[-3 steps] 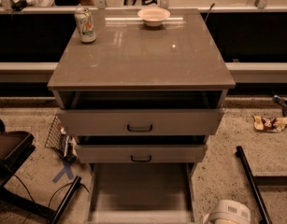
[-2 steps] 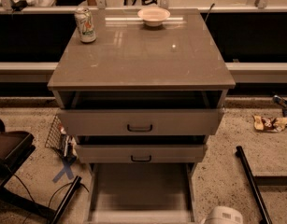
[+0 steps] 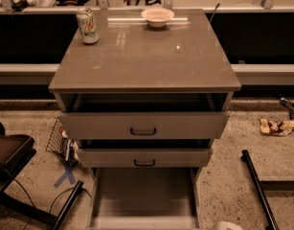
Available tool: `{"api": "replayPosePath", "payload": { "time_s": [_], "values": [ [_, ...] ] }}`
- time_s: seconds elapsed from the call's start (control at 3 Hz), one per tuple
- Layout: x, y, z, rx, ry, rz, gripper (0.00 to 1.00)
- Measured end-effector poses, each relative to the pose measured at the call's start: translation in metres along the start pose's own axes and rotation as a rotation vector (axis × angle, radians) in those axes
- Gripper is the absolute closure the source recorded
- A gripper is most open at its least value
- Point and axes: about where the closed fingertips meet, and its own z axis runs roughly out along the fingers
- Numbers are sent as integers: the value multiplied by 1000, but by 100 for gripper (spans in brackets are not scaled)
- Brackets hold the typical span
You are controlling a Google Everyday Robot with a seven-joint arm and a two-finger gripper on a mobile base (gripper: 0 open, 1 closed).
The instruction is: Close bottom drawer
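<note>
The bottom drawer (image 3: 144, 195) is pulled far out from the base of the grey-brown cabinet (image 3: 141, 56). Its plain grey inside faces up. Its pale front panel (image 3: 144, 223) lies at the frame's lower edge, and its handle is out of view. Above it, the middle drawer (image 3: 144, 157) and the wide top drawer (image 3: 143, 125) stand partly open, each with a small dark bar handle. Only a white rounded piece of my gripper (image 3: 228, 225) shows, at the bottom edge just right of the bottom drawer's front corner.
A drink can (image 3: 87, 26) and a small bowl (image 3: 157, 16) stand on the cabinet top. A dark bar (image 3: 259, 188) lies on the speckled floor at the right, with litter (image 3: 278, 126) beyond it. A dark chair base (image 3: 12, 162), cables and a wire rack (image 3: 58, 138) are at the left.
The white part of my gripper has dropped toward the bottom edge, so less of it shows. The drawers, can and bowl have not moved.
</note>
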Motion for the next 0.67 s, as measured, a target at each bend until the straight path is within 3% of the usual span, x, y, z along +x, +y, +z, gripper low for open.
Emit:
{"api": "replayPosePath", "payload": {
  "time_s": [0.33, 0.67],
  "values": [
    [0, 1, 3, -4, -4, 1, 100],
    [-4, 14, 43, -58, -50, 19, 100]
  ]
}}
